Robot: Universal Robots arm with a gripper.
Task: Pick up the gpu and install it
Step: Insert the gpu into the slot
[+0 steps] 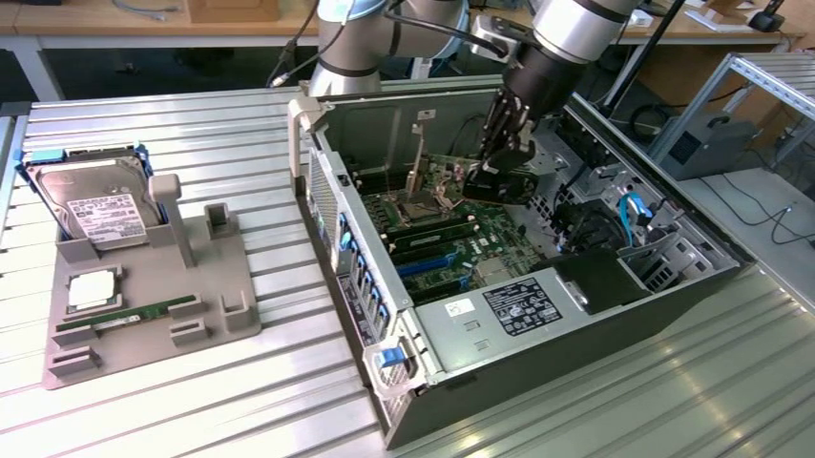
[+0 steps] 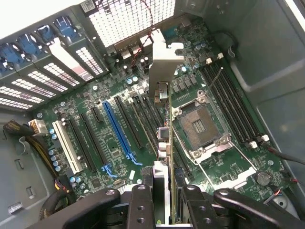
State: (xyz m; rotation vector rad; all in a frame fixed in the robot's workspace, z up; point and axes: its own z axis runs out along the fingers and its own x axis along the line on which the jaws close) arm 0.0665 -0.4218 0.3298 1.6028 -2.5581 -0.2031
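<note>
The gpu (image 2: 170, 138) is seen edge-on in the wrist view, a thin card with its pale metal bracket (image 2: 164, 67) at the far end. My gripper (image 2: 165, 185) is shut on it, one black finger on each side. The card hangs a little above the green motherboard (image 2: 95, 143), beside the black slots to one side of the long blue slot (image 2: 117, 131). In the exterior view my gripper (image 1: 501, 179) reaches down inside the open computer case (image 1: 344, 239), with the gpu (image 1: 440, 176) held over the board near the back wall.
A CPU socket (image 2: 200, 126) and memory slots (image 2: 231, 107) lie close beside the card. The power supply (image 1: 522, 305) and drive cage (image 1: 662, 258) bound the case. On the exterior view's left, a grey fixture (image 1: 217, 315) holds a hard drive (image 1: 90, 205) and memory stick (image 1: 128, 315).
</note>
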